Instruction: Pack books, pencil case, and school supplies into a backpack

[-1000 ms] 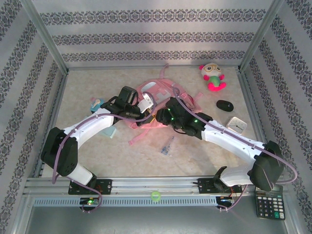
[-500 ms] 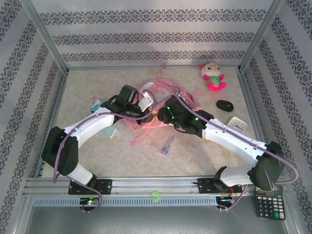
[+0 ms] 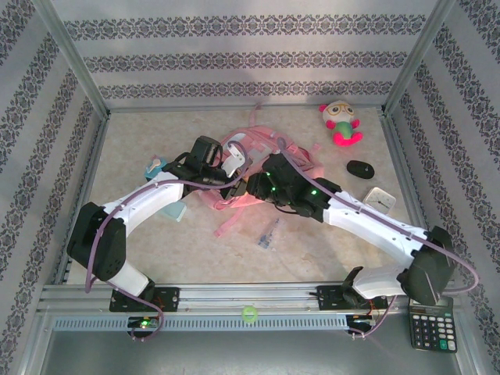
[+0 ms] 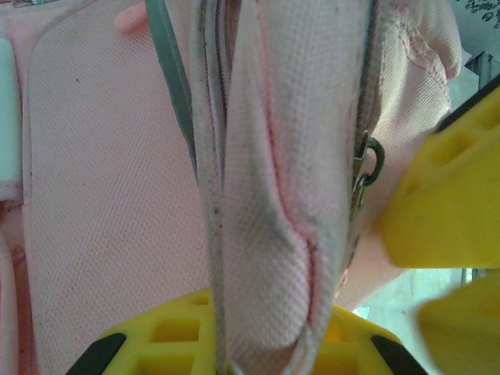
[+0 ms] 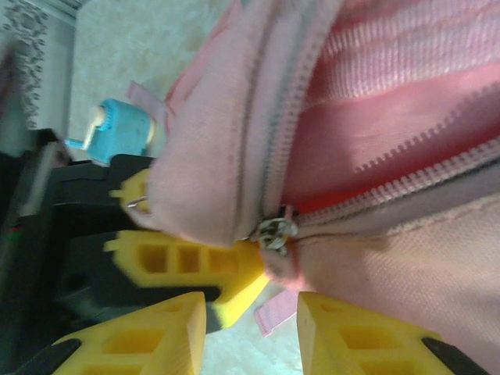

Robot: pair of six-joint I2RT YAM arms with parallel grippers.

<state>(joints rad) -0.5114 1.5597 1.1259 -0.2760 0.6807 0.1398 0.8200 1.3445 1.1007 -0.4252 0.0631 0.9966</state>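
The pink backpack (image 3: 262, 160) lies mid-table, bunched between both arms. My left gripper (image 3: 232, 184) is shut on a fold of its fabric (image 4: 273, 195), which runs down into the yellow fingers (image 4: 156, 344). My right gripper (image 3: 251, 186) faces it from the right, open, with its fingers (image 5: 359, 336) spread just below the zipper slider (image 5: 273, 232) and nothing between them. The left gripper's yellow fingers (image 5: 187, 262) sit right behind. A clear packet of school supplies (image 3: 268, 233) lies nearer me, and a pale teal piece (image 3: 178, 211) lies by the left arm. The books and pencil case are out of view.
A blue-topped small item (image 3: 154, 166) sits left of the backpack. A plush toy (image 3: 341, 123), a black mouse-like object (image 3: 360, 169) and a small white clock (image 3: 380, 198) lie at the right. A calculator (image 3: 430, 324) rests off the table's near right corner. Metal frame posts ring the table.
My right gripper has edged left, closer to the left gripper, and its jaws have narrowed a little. The backpack's loose strap has shifted slightly. The left gripper keeps its hold.
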